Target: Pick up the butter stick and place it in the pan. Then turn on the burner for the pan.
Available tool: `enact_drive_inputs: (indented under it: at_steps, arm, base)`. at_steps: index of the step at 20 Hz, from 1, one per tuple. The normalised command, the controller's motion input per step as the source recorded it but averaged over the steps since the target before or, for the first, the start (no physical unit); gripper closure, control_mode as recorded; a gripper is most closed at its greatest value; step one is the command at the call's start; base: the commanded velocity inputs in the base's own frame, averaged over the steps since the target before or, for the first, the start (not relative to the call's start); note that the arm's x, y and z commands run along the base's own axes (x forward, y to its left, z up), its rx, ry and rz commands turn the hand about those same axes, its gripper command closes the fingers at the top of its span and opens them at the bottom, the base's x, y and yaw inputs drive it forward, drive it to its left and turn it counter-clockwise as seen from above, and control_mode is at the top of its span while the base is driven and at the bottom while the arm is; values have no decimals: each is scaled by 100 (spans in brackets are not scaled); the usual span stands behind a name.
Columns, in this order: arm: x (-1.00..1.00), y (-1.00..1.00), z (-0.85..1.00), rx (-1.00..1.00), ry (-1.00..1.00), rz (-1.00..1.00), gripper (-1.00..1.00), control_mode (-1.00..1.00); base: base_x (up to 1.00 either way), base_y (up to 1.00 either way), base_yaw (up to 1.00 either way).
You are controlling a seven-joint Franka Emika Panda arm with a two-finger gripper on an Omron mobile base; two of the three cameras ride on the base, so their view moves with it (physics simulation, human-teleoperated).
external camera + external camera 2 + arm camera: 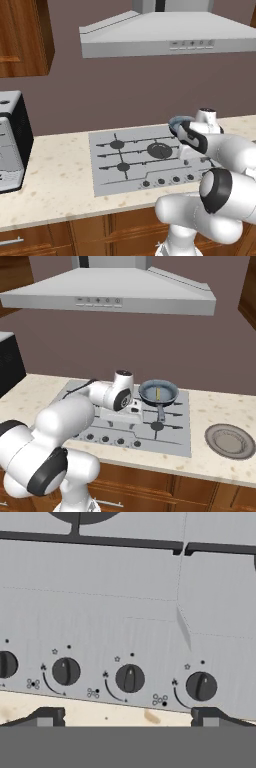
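The pan [167,398] sits on the stove's back right burner, its dark handle pointing toward the front. The butter stick [158,392] lies inside the pan, a thin pale yellow bar on the blue-grey floor. In the left base view my arm hides most of the pan [178,121]. My gripper [127,717] is open, its fingertips [47,716] wide apart with nothing between them. It points down at the front row of knobs, and the third knob from the left [130,678] lies between the tips. The pan is behind and to the right of the hand.
Several dark knobs [120,441] line the front edge of the grey cooktop [107,170]. A grey plate [230,440] rests on the counter right of the stove. A silver and black appliance [10,145] stands at the far left. A range hood [110,293] hangs overhead.
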Motion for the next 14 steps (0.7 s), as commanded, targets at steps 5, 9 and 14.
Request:
enact_drive_inputs:
  at_steps: [5, 9, 14]
  arm:
    - [0, 0, -7, 0, 1, 0, -100, -100]
    - [0, 0, -17, 0, 0, 0, -100, -100]
    - [0, 0, -17, 0, 0, 0, -100, -100]
  base:
    - [0, 0, 0]
    - [0, 0, 0]
    - [0, 0, 0]
